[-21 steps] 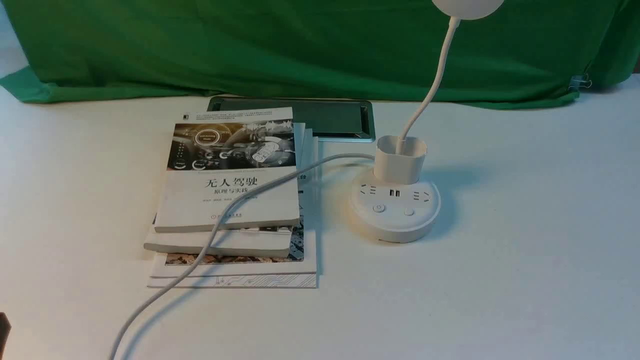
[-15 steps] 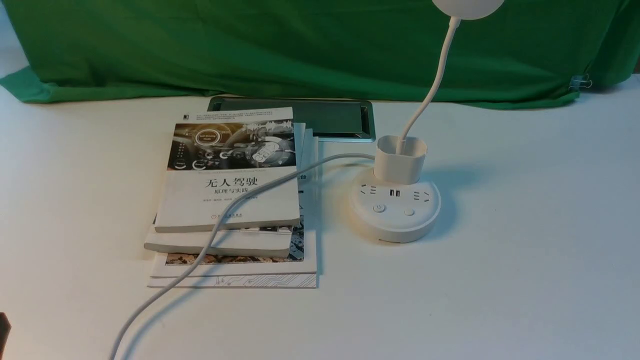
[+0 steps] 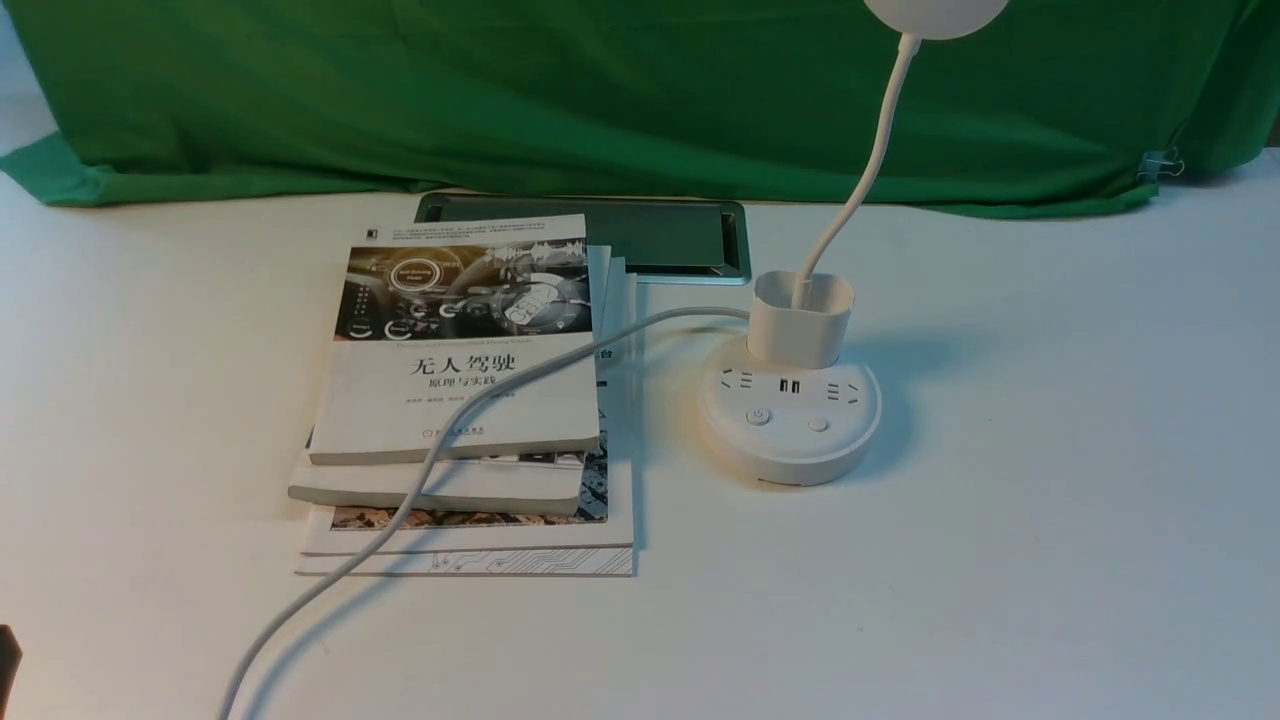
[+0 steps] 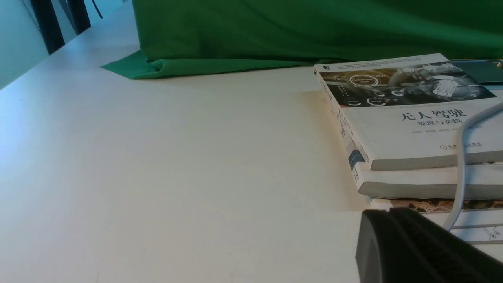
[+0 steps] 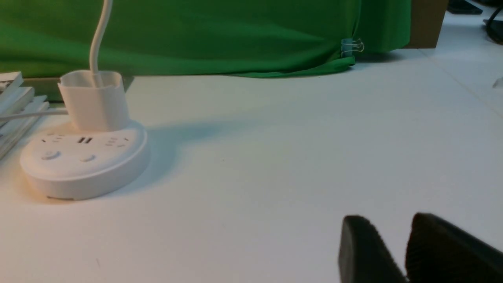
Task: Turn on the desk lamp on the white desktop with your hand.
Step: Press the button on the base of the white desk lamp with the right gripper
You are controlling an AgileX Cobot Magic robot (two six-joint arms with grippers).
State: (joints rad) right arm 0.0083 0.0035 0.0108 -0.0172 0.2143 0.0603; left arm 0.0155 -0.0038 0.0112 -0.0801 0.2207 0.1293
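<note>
The white desk lamp stands on the white desktop (image 3: 1000,560) right of centre. Its round puck base (image 3: 790,420) carries sockets, USB ports and two buttons (image 3: 758,416); behind them are the cup holder (image 3: 800,320), the thin gooseneck and the round head (image 3: 935,15), which is unlit. The base also shows in the right wrist view (image 5: 84,161). My right gripper (image 5: 391,220) hovers low over the table, well apart from the base, its fingers a little apart and empty. My left gripper (image 4: 387,212) is shut and empty by the books' near corner; only a dark sliver (image 3: 5,660) of it shows in the front view.
A stack of books (image 3: 460,400) lies left of the lamp, with the lamp's white cord (image 3: 420,470) running over it toward the front edge. A grey metal panel (image 3: 640,235) sits behind the books. Green cloth (image 3: 600,90) covers the back, with a binder clip (image 3: 1160,165).
</note>
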